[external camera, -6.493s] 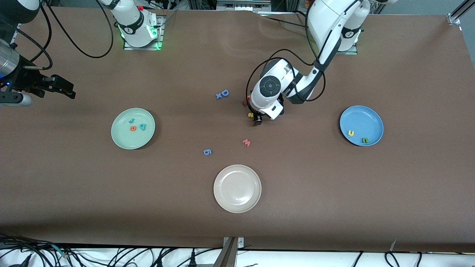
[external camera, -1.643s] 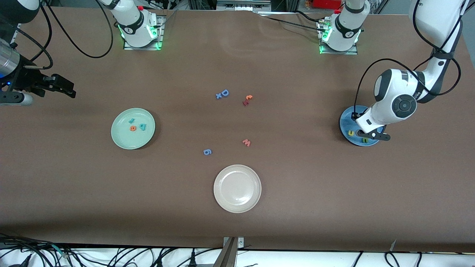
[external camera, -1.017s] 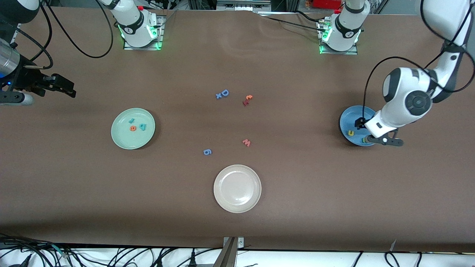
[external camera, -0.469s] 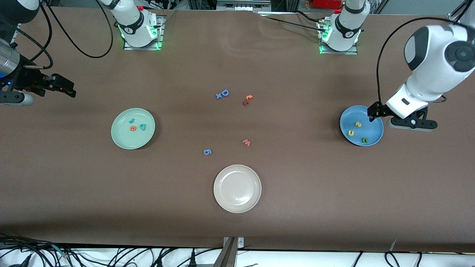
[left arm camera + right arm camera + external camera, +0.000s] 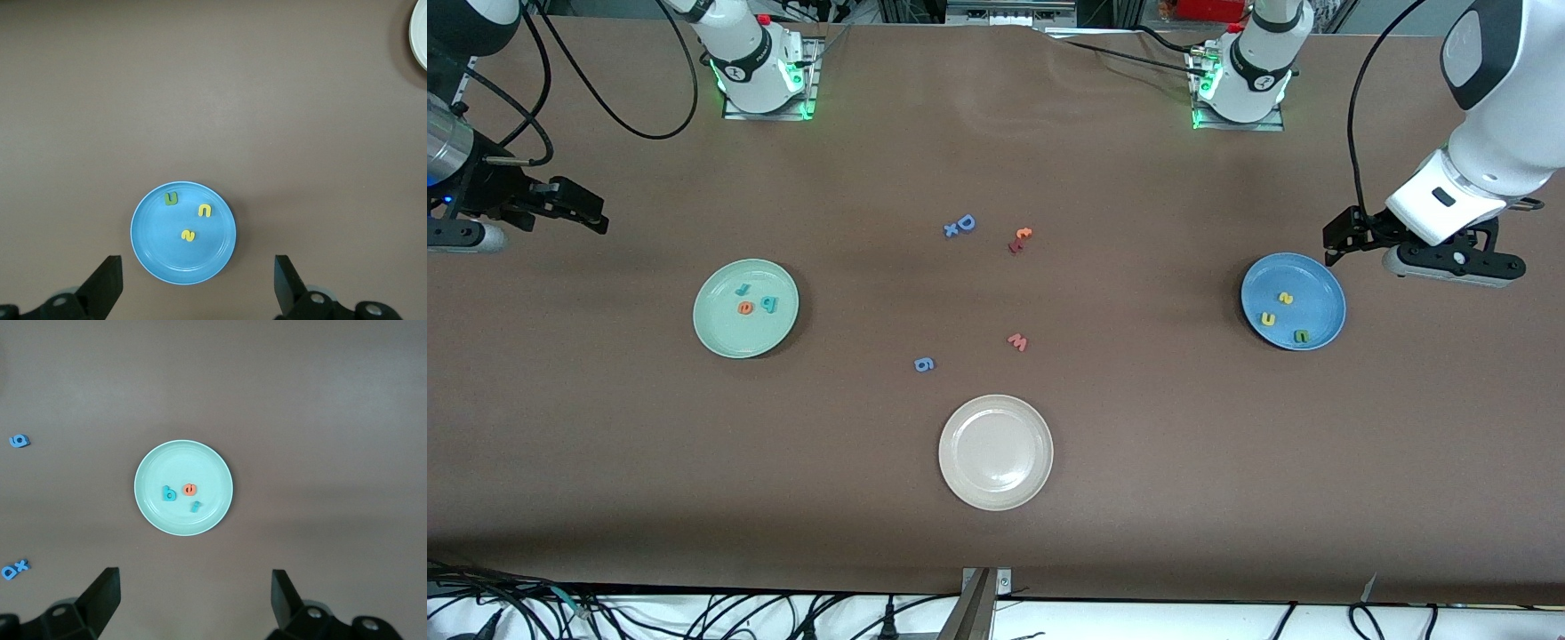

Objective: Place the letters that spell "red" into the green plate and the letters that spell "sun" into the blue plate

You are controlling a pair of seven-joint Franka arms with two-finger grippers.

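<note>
Foam letters on round blue plate

Two yellow letters and a green letter lie in the blue plate.

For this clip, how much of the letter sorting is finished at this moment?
It looks complete. The round pale green plate holds the teal r, orange e and teal d. The round blue plate holds the yellow s, yellow u and green n. Nothing is in hand: the left end effector and right end effector are open and empty. Nothing appears left.
</note>
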